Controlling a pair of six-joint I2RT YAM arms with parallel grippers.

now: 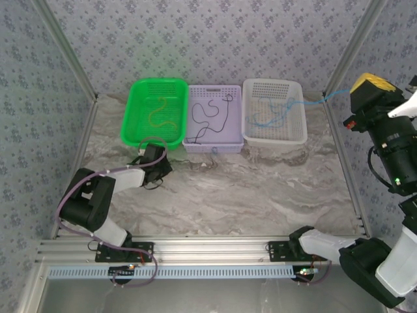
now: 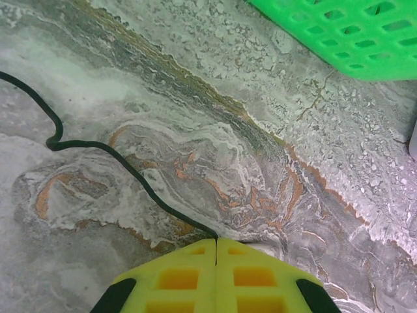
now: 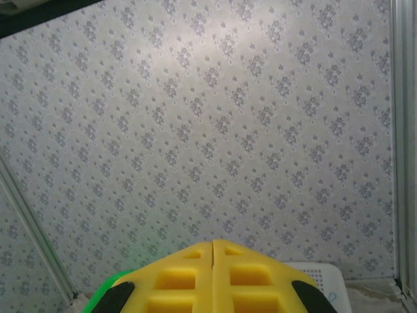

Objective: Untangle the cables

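Checking in | yellow-olive cable (image 1: pixel 158 117), black cable (image 1: pixel 207 112), blue cable (image 1: pixel 306 102) lie apart across upper middle, blue trailing right toward right gripper (image 1: pixel 373 81) | left gripper (image 2: pixel 215 241) and right: jaws together | light, floppy, thin, so you'd pinch near a free end

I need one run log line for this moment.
left hand shut on black cable, low over table | right hand shut on blue cable, raised right of white basket
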